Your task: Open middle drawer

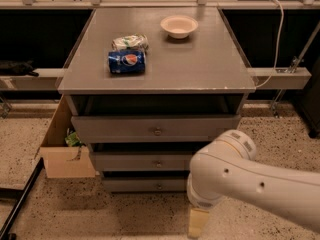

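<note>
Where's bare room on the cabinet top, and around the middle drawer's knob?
Cabinet top: bare across the right half, before the bowl, right of the Pepsi can; crowded left-centre around can and crumpled packet. Middle drawer: open around its knob; the arm hides its right end. End effector hangs low near the floor.

Open floor fronts the middle drawer, though the arm and low end effector crowd its right.
</note>
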Tool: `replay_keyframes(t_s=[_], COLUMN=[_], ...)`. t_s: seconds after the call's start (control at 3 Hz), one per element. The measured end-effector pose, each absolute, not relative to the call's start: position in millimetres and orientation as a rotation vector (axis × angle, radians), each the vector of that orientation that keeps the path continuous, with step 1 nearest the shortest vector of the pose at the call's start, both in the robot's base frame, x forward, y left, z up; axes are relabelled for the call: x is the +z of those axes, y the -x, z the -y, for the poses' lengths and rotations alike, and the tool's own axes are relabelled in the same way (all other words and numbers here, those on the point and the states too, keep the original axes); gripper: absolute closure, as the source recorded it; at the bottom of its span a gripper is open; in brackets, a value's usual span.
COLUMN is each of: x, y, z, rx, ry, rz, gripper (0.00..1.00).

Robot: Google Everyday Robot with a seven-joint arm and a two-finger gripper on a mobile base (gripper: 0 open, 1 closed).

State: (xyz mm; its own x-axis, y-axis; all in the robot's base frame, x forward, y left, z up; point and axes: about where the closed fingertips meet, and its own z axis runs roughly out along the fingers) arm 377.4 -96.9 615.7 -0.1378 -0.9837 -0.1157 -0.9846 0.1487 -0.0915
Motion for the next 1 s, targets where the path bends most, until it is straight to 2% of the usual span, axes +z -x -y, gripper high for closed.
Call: replay_keyframes(t_s=[0.33,0.67,1.0], x=[602,600,600], y=[-430,-447,-446], z=[69,44,44], rx=[-0.025,-0.028,-0.028], ry=[2.017,2.068,2.068], rz=[-2.289,-2.253,-2.254], gripper=[0.0,0.0,0.0])
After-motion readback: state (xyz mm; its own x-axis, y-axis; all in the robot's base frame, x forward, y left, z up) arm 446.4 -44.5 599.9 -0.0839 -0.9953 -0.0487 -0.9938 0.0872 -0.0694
